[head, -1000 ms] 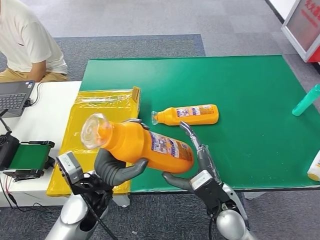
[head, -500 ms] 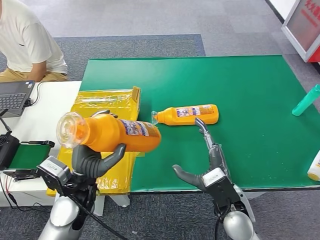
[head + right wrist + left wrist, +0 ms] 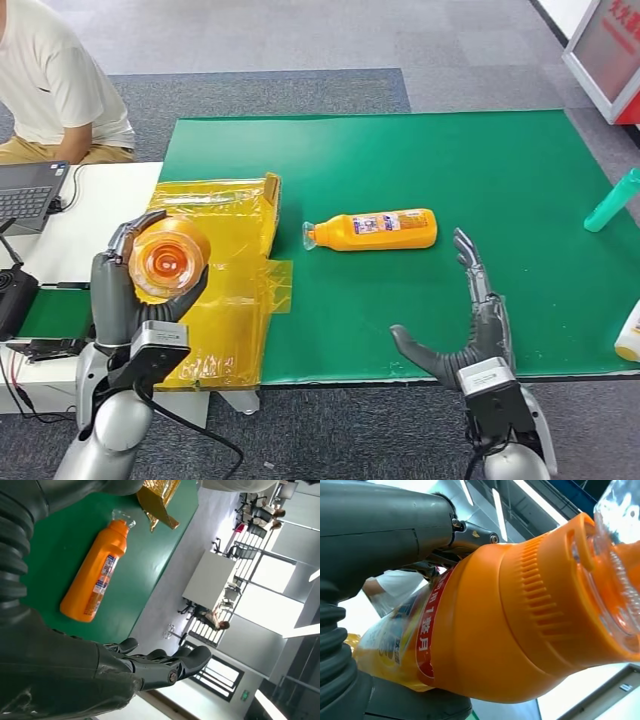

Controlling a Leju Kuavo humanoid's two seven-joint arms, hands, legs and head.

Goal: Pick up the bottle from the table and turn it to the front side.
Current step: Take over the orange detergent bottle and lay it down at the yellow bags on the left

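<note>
While the left hand (image 3: 121,290) grips the bottle (image 3: 167,258) cap-toward-camera at lower left, its smooth body could slip. At lower right, the right hand (image 3: 472,335) hangs released, unable to catch it.

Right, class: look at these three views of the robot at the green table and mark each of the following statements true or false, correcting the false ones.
1. The left hand holds an orange bottle with its clear cap end towards the head camera. True.
2. The right hand grips the second orange bottle. False: that hand is open, fingers spread, apart from the bottle, which lies on its side on the green mat.
3. The lying bottle's cap points towards the yellow bag. True.
4. A laptop sits on the green mat. False: it is on the white table, by a seated person.
5. A teal bottle stands upright mid-mat. False: it lies tilted at the mat's right edge.
</note>
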